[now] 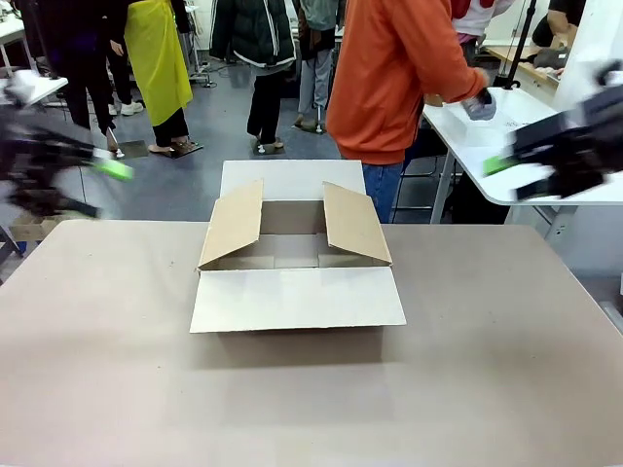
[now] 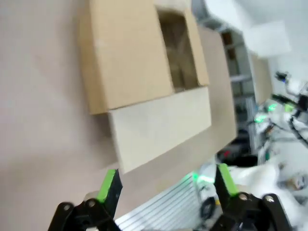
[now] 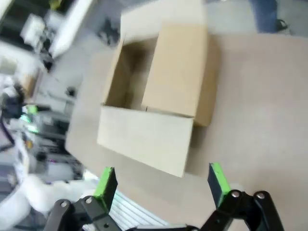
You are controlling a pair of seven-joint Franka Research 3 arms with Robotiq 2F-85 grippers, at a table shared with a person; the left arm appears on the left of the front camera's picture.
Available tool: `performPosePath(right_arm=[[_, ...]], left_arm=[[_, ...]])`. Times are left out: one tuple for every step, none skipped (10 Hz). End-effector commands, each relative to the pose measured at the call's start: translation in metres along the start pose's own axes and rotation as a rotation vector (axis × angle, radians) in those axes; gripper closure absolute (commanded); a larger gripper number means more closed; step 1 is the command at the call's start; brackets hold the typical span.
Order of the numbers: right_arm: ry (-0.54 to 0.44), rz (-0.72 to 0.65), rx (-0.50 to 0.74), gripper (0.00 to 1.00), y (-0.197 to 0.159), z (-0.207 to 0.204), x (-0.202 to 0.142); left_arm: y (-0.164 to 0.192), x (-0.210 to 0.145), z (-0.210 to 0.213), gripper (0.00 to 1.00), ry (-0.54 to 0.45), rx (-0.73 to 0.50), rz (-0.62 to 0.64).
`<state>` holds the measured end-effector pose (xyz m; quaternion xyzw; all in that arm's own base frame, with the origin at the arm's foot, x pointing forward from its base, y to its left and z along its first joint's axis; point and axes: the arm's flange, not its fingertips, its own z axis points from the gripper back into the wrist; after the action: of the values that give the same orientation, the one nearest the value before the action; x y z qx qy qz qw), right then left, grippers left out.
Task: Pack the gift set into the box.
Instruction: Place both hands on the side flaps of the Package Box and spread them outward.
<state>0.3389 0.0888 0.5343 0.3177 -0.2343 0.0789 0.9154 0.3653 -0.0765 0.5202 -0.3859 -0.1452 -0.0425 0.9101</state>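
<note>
Person (image 1: 394,78), orange top, far side

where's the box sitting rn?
Front view: the box sits open at the middle of the table, toward its far edge, just in front of the person in the orange top.

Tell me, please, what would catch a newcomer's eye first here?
The box sits in the middle of the table, flaps spread. The left gripper and right gripper hover open at either side. Behind the box, a person in orange faces a side table.
</note>
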Motion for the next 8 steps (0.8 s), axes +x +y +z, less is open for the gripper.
performPosePath(right_arm=[[0.088, 0.180, -0.073, 0.00, 0.039, -0.067, 0.009], [0.106, 0.276, -0.100, 0.00, 0.050, -0.069, -0.003], [0.066, 0.113, -0.030, 0.00, 0.041, -0.046, -0.008], [0.066, 0.113, -0.030, 0.00, 0.041, -0.046, -0.008], [0.123, 0.218, -0.059, 0.00, 0.068, -0.081, -0.017], [0.068, 0.388, -0.020, 0.00, 0.088, -0.100, -0.012], [0.002, 0.497, -0.027, 0.00, 0.102, -0.110, -0.012], [-0.107, 0.548, -0.095, 0.00, 0.108, -0.116, -0.021]], left_arm=[[-0.027, 0.022, -0.062, 0.00, 0.143, 0.138, -0.134], [-0.025, 0.018, -0.063, 0.00, 0.154, 0.160, -0.158], [0.004, 0.003, -0.024, 0.00, 0.125, 0.168, -0.124], [-0.052, 0.000, -0.084, 0.00, 0.152, 0.103, -0.143], [-0.052, 0.000, -0.084, 0.00, 0.152, 0.103, -0.143], [-0.030, 0.005, -0.075, 0.00, 0.165, 0.145, -0.150], [-0.043, 0.020, -0.091, 0.00, 0.159, 0.219, -0.120], [-0.057, 0.040, -0.106, 0.00, 0.176, 0.269, -0.079]])
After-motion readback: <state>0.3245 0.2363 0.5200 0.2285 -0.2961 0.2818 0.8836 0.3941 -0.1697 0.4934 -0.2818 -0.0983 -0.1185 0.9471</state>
